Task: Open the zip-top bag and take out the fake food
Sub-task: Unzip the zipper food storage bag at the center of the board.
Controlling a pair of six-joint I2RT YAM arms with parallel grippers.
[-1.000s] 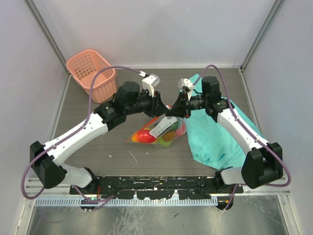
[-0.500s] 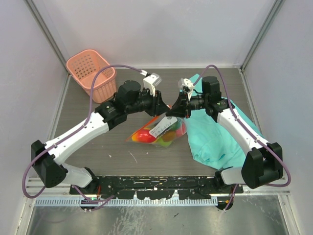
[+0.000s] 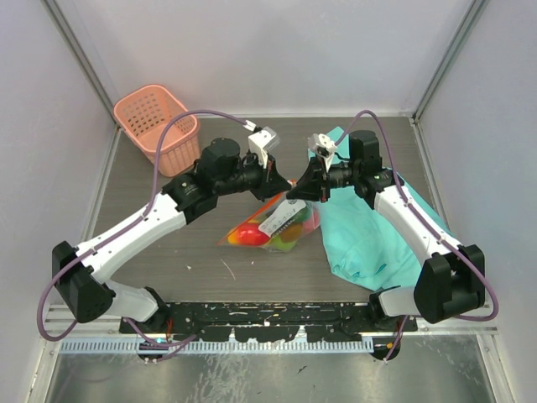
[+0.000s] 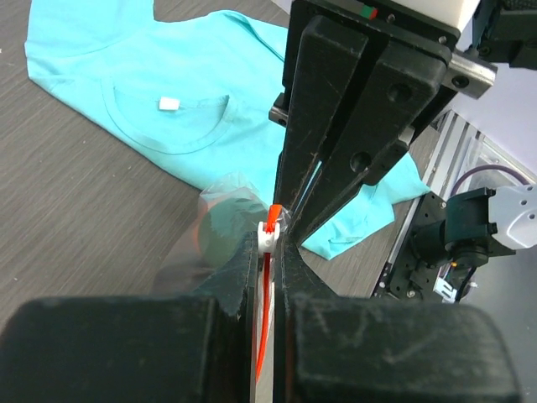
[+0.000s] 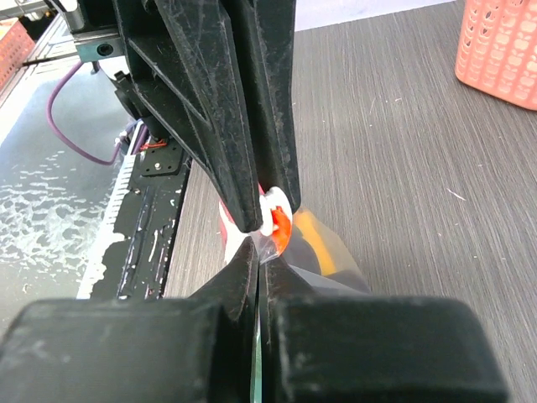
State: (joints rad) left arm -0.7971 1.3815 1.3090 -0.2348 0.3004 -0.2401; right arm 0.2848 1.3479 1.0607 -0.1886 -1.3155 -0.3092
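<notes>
The clear zip-top bag [image 3: 273,225] hangs lifted by its top corner above the table, with red, yellow and green fake food [image 3: 249,234] showing through it. My left gripper [image 3: 284,182] is shut on the red-orange zip strip [image 4: 266,332] just behind the white slider [image 4: 267,235]. My right gripper [image 3: 299,191] meets it tip to tip and is shut on the bag's plastic corner [image 5: 270,252] beside the slider [image 5: 275,211]. The rest of the zip shows along the bag's left edge.
A teal T-shirt [image 3: 369,231] lies on the right of the table under the right arm. A pink basket [image 3: 158,126] stands at the back left. Grey walls close in the table on three sides.
Both grippers have barely moved with the bag corner between them. The bag is about as high as before.
</notes>
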